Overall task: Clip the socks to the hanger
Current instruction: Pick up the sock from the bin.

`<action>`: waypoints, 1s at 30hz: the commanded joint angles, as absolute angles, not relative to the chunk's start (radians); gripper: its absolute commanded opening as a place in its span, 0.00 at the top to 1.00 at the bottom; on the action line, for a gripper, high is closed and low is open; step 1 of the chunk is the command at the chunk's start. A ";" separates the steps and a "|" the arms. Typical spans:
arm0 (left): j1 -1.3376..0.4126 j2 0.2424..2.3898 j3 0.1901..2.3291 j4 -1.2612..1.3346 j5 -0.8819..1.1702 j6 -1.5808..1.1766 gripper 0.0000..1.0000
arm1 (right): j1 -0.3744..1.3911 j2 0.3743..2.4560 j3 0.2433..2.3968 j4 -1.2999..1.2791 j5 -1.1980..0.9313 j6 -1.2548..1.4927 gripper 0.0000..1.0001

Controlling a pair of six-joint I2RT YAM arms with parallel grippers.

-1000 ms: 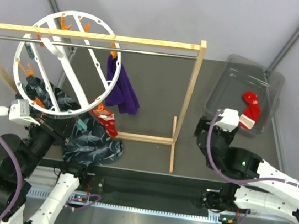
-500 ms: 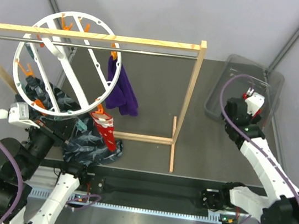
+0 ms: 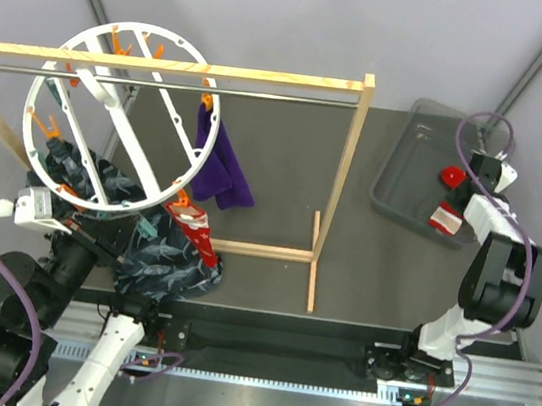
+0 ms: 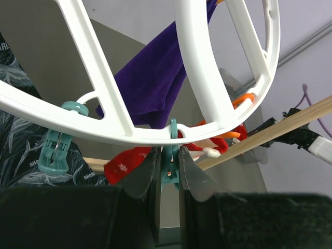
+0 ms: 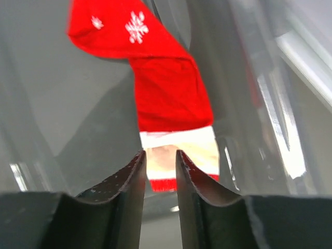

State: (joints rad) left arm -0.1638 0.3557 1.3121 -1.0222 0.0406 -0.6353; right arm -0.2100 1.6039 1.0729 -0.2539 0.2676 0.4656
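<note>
**A:** Biggest worry first: the hanger (image 3: pixel 102 90), far left, by the wooden rack (image 3: pixel 350 143). The left gripper (image 4: pixel 167 154) is closed tight on a teal clip (image 4: pixel 168 174) at the ring's near rim. If that pinch slips, I'd expect the ring to swing, and the purple sock (image 3: pixel 221 166) and the clipped red sock (image 3: pixel 192 224) would sway with it.

**B:** And on the right?

**A:** The clear bin (image 3: pixel 412 172), far right. It looks light, so a lift that drags against a wall could tip or slide it.

**B:** The sock itself?

**A:** The red sock (image 5: pixel 168 98) lies in that bin. The right gripper (image 5: pixel 160 155) is part open above its white cuff, not holding it yet. Too thin a bite may pull off on the way up. Or the pads (image 5: pixel 136 176) may press the bin floor rather than fabric; I can't tell which.
</note>
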 commanded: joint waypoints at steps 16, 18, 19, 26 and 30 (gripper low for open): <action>-0.167 0.359 1.272 -1.078 0.078 -0.635 1.00 | -0.121 1.891 1.137 -0.098 0.045 0.854 0.76; -0.167 0.365 1.281 -1.077 0.080 -0.634 1.00 | -0.112 1.861 1.111 -0.008 -0.039 0.920 0.76; -0.167 0.365 1.284 -1.078 0.080 -0.632 1.00 | -0.107 1.847 1.103 0.026 -0.057 0.936 0.76; -0.167 0.353 1.282 -1.077 0.071 -0.615 1.00 | -0.107 1.660 1.182 -0.027 0.085 0.781 0.72; -0.167 0.350 1.276 -1.075 0.071 -0.612 1.00 | -0.109 1.744 1.400 -0.318 0.150 0.571 0.66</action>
